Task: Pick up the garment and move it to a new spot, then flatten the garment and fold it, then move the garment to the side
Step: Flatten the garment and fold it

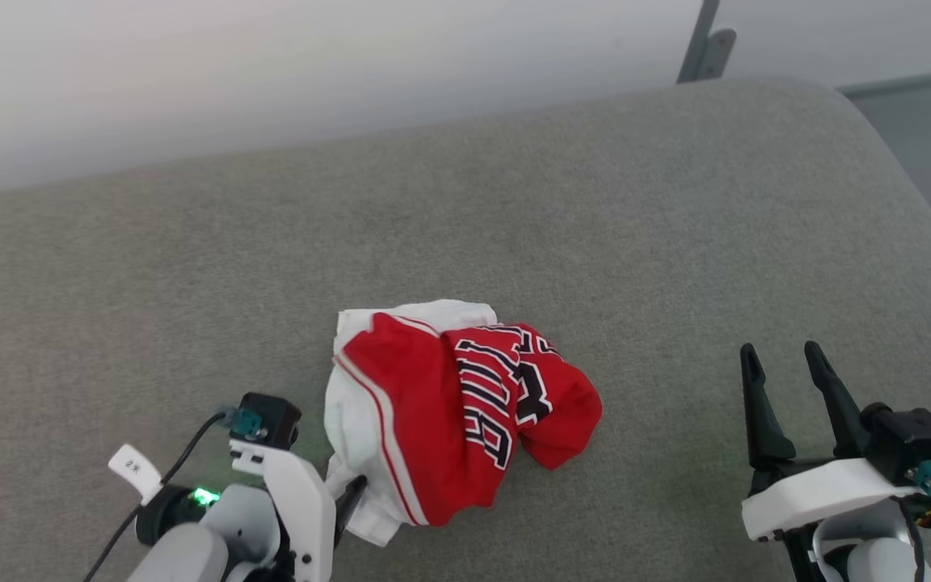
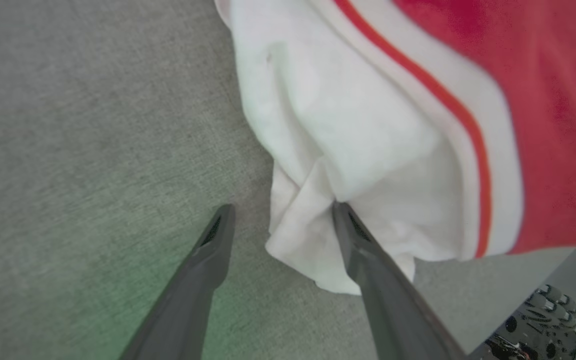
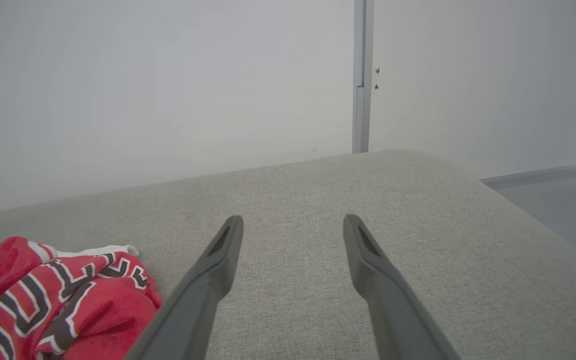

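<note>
One tip of the spread left end effector point(image 2: 282, 207) touches the garment point(image 1: 449, 404).

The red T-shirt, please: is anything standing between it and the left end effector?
Nothing visible does. The left end effector is open right at the T-shirt, one finger touching its white sleeve, the other over the bare grey upholstered surface beside it.

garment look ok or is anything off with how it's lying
The garment is not flat: it lies in a crumpled heap on the grey surface, chest lettering creased over itself and a white sleeve bunched at its near-left edge, where the open left gripper straddles the hem. No tear or stain shows.
</note>
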### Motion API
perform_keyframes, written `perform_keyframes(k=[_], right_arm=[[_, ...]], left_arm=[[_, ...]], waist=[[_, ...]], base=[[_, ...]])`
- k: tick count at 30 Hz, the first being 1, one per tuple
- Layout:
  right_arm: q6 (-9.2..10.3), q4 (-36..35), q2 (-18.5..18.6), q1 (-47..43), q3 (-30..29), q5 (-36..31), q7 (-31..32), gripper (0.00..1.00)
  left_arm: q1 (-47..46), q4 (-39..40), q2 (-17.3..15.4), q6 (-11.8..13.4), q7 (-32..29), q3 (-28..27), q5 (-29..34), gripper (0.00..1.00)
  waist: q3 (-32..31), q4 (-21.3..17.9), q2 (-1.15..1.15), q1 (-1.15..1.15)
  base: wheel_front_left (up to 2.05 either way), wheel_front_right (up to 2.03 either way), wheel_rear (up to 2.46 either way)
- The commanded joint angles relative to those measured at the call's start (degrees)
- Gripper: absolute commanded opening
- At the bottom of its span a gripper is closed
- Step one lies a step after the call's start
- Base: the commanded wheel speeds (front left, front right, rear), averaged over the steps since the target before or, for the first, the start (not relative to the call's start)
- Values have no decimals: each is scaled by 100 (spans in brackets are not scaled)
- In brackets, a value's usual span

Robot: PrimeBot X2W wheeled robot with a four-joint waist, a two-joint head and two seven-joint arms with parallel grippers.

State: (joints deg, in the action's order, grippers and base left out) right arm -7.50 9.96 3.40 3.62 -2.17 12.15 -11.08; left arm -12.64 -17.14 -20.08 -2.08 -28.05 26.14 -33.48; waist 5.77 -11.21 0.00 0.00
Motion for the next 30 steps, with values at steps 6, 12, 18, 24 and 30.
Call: perform_keyframes(k=[6,12,18,24,30], right_arm=[[2,141,-42,179,27,-8,-126,100],[2,225,-50,191,-4,-65,-183,100],[2,263,-51,164,-58,-107,-211,100],[2,227,-44,72,-69,-142,-145,100],[2,151,-28,42,-42,-181,-66,100]], left_arm=[[-329,-712,107,18,-392,308,211,53],[-430,-881,163,-79,-470,354,91,0],[-408,-545,-149,75,-252,6,-17,0],[-157,174,-758,462,-201,-520,-47,0],[323,576,-1425,1028,-318,-1063,0,0]], waist=[[208,-114,0,0],[200,-23,0,0],[82,173,0,0],[-28,411,0,0],[-81,602,0,0]], base=[[0,0,0],[0,0,0],[0,0,0],[0,0,0],[0,0,0]])
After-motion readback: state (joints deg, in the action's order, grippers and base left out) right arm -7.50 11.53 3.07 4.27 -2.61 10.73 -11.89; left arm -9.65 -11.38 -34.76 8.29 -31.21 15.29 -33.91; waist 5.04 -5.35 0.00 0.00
